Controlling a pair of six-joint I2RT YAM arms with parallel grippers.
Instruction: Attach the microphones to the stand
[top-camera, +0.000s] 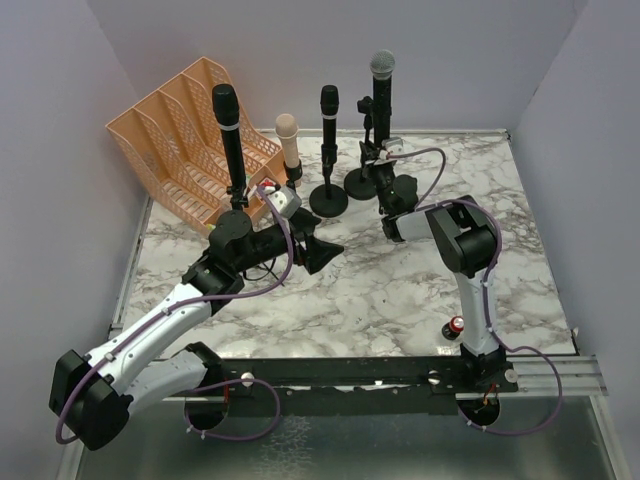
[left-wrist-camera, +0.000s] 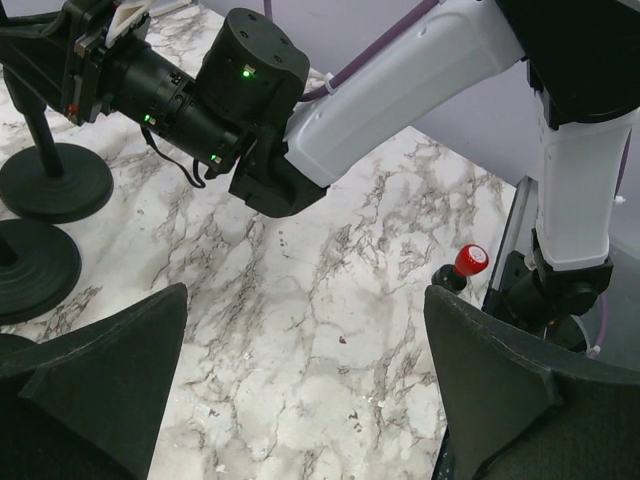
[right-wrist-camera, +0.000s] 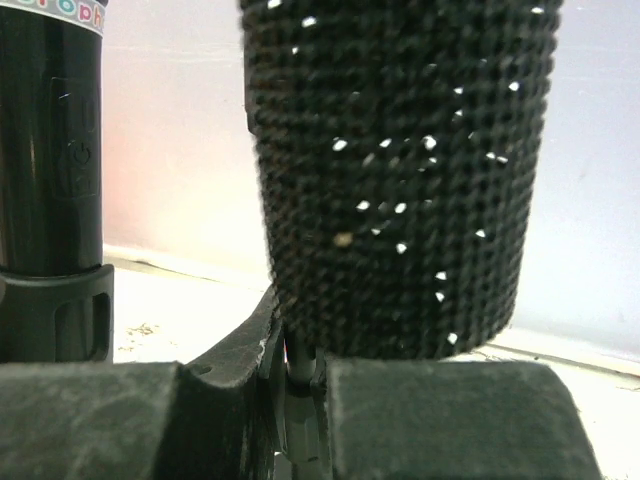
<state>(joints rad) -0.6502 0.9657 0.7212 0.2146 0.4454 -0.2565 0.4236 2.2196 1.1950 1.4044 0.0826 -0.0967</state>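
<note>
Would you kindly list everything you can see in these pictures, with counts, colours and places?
all-black microphones: two, black, upright in stands, far left and middle of the row
peach-pink microphone: one, upright between the two black ones
silver-headed microphone: one, black with silver mesh, right end of the row
stands: black, round bases; at least three show
file organiser: one, orange, far left corner
emergency-stop button: one, small, red-topped, near the right arm's base
table: one, white-grey marble
left gripper: open, over mid-table
right gripper: at the silver-headed microphone's stand; closed
</note>
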